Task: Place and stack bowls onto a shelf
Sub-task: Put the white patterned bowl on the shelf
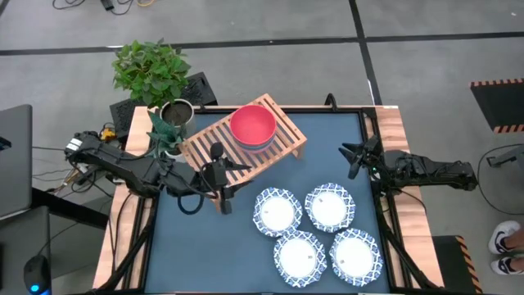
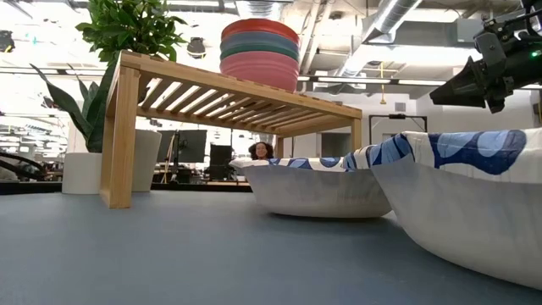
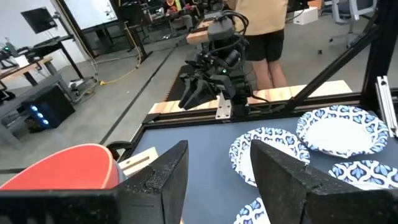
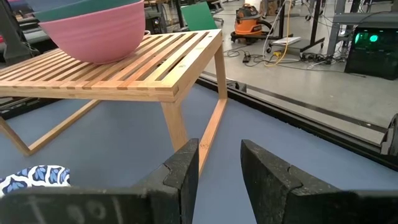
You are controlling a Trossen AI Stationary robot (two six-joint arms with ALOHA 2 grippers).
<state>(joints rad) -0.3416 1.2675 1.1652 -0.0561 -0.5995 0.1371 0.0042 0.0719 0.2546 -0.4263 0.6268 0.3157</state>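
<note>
Four plain bowls (image 1: 252, 127) sat in one stack on the wooden shelf (image 1: 210, 145), with the red one on top, then a grey-blue one, a green one and pink at the bottom. The shelf stood at the far side of the dark blue worktop (image 1: 213, 246), a bit left of the middle. Four white dishes with blue rims (image 1: 315, 229) lay in a bunch on the worktop, nearer and to the right of the shelf, and they were not stacked. The left end effector (image 1: 221, 192) was by the near edge of the shelf, just beside the stack, and its two dark fingers (image 3: 161, 180) stood apart with nothing between them. The right end effector (image 1: 354, 157) waited over the right edge of the worktop, well apart from the bowls, and its fingers (image 4: 183, 171) were apart too and held nothing. A leafy plant (image 1: 151, 70) and a second potted plant stood by the far left corner. A person (image 3: 264, 28) stood in the room past the right side of the worktop.
</note>
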